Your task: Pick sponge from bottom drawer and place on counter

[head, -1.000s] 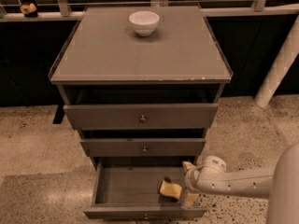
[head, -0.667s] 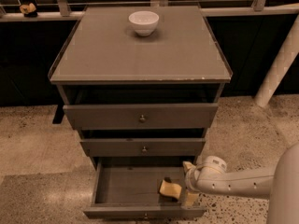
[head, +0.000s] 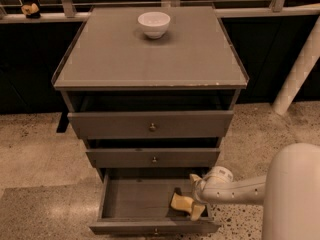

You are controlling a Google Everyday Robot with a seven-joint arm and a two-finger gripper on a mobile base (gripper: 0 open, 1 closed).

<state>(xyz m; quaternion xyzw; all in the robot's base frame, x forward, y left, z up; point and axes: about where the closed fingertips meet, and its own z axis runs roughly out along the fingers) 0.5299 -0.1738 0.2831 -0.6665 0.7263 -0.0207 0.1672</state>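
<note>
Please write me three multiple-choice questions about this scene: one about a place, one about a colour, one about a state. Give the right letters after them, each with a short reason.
1. Where does the sponge lie?
A) in the top drawer
B) on the floor
C) in the bottom drawer, beside the gripper

2. What colour is the bowl on the counter?
A) red
B) white
C) black

3. How is the bottom drawer?
A) pulled open
B) fully shut
C) taken out of the cabinet

Answers:
1 C, the pale pad rests at the drawer's right end, where the gripper reaches in.
2 B, it looks plainly white.
3 A, its inside shows.
</note>
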